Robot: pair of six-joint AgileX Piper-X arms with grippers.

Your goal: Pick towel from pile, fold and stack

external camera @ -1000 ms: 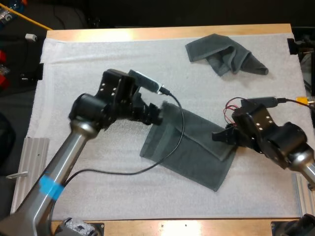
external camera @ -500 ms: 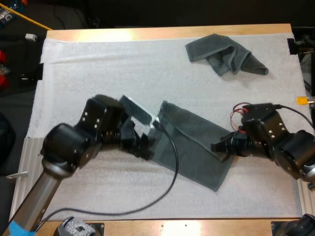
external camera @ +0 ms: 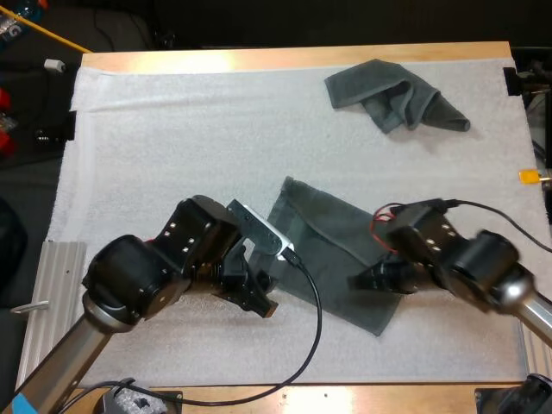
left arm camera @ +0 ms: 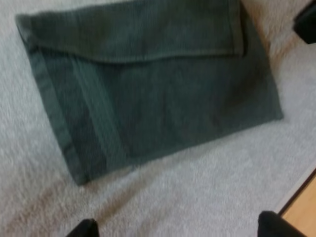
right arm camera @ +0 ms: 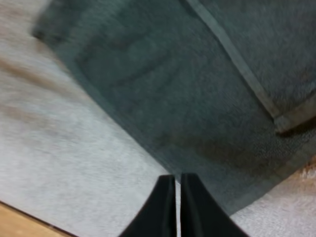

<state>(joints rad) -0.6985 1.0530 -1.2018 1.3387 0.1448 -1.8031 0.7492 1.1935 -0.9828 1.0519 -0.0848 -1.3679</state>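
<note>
A half-folded dark grey-green towel (external camera: 332, 237) lies flat at the mat's middle, its folded flap on the far side. My left gripper (external camera: 263, 304) hovers just off the towel's near left corner; in the left wrist view its fingertips (left arm camera: 84, 229) stand wide apart, and the left gripper (left arm camera: 178, 229) is open over bare mat in front of the towel (left arm camera: 148, 89). My right gripper (external camera: 355, 281) is over the towel's near right part. Its fingers touch, so the right gripper (right arm camera: 177, 177) is shut on nothing above the towel's edge (right arm camera: 173, 74). A crumpled towel (external camera: 397, 99) lies at the far right.
The white mat (external camera: 172, 129) covers the wooden table, whose near edge (external camera: 345, 397) runs close behind both arms. A metal rail (external camera: 47, 293) sits at the left side. The other arm's gripper (left arm camera: 306, 15) shows over the towel's near right part.
My left gripper slid along the towel's left side toward the table's near edge. My right gripper moved left, from the towel's right edge to over its near right part.
</note>
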